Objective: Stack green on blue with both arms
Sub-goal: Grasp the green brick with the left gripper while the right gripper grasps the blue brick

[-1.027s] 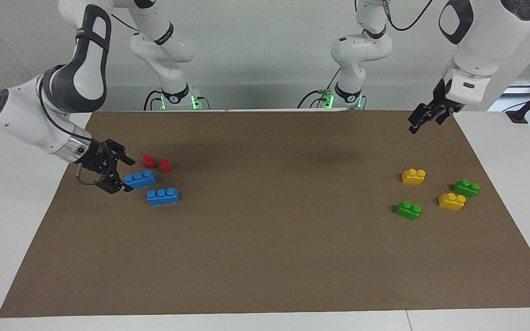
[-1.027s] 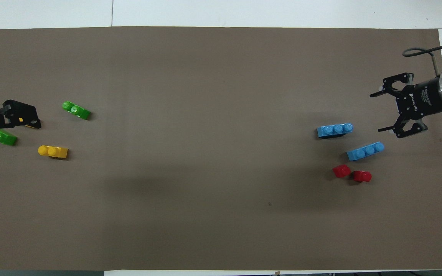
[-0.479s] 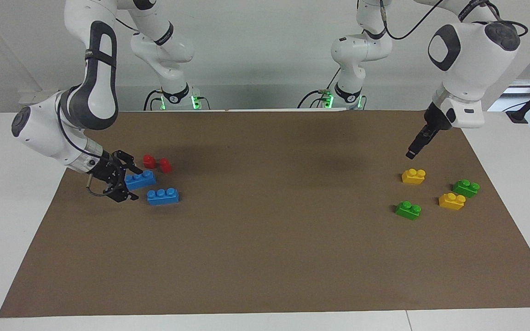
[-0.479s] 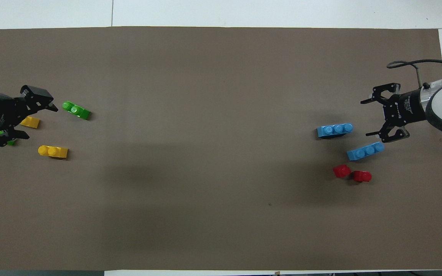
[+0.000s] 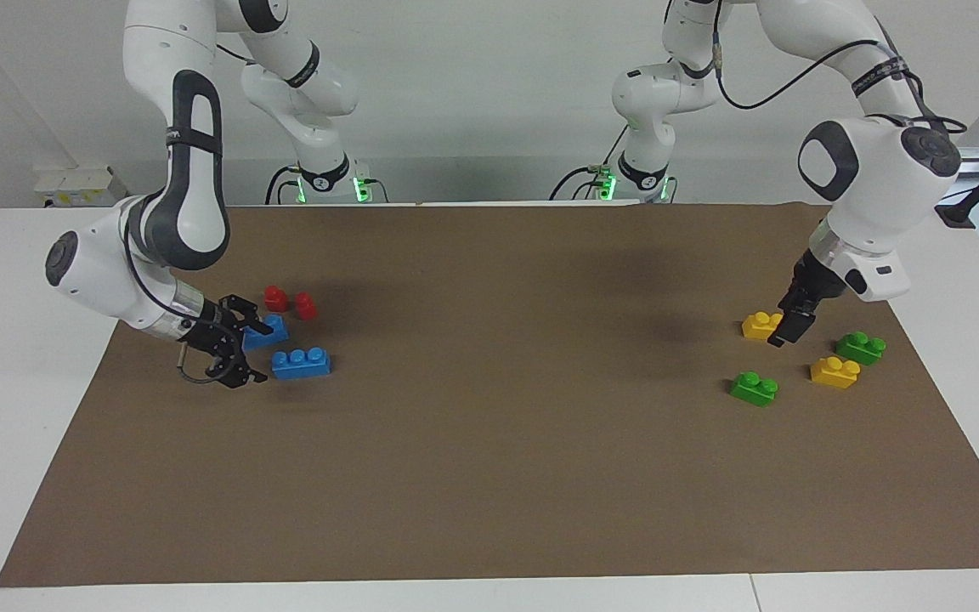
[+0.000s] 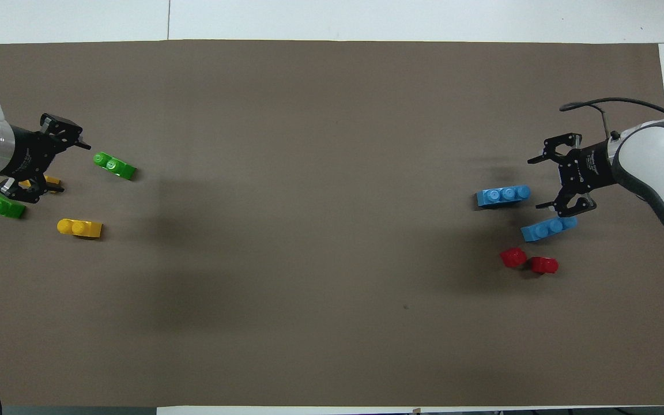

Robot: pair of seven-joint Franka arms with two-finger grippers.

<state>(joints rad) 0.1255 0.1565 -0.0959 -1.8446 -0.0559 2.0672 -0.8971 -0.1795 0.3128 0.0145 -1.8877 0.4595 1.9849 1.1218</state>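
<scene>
Two blue bricks lie at the right arm's end of the mat: one farther from the robots point(image 5: 301, 363) point(image 6: 503, 196), one nearer point(image 5: 268, 333) point(image 6: 549, 228). My right gripper point(image 5: 253, 353) point(image 6: 535, 183) is open and low, beside the farther blue brick, its jaws facing the brick's end without touching it. Two green bricks lie at the left arm's end: one farther point(image 5: 754, 388) point(image 6: 114, 165), one nearer point(image 5: 861, 347) point(image 6: 2, 204). My left gripper point(image 5: 783, 331) point(image 6: 71, 167) is open and empty, in the air over the mat among these bricks.
Two yellow bricks lie among the green ones: one point(image 5: 761, 325) point(image 6: 80, 227) nearer to the robots, one point(image 5: 834, 371) point(image 6: 51, 181) partly covered by the left gripper from above. Two small red bricks point(image 5: 290, 302) point(image 6: 528, 261) lie beside the nearer blue brick.
The right gripper came down by the blue bricks. The left gripper came down and out over the green and yellow bricks.
</scene>
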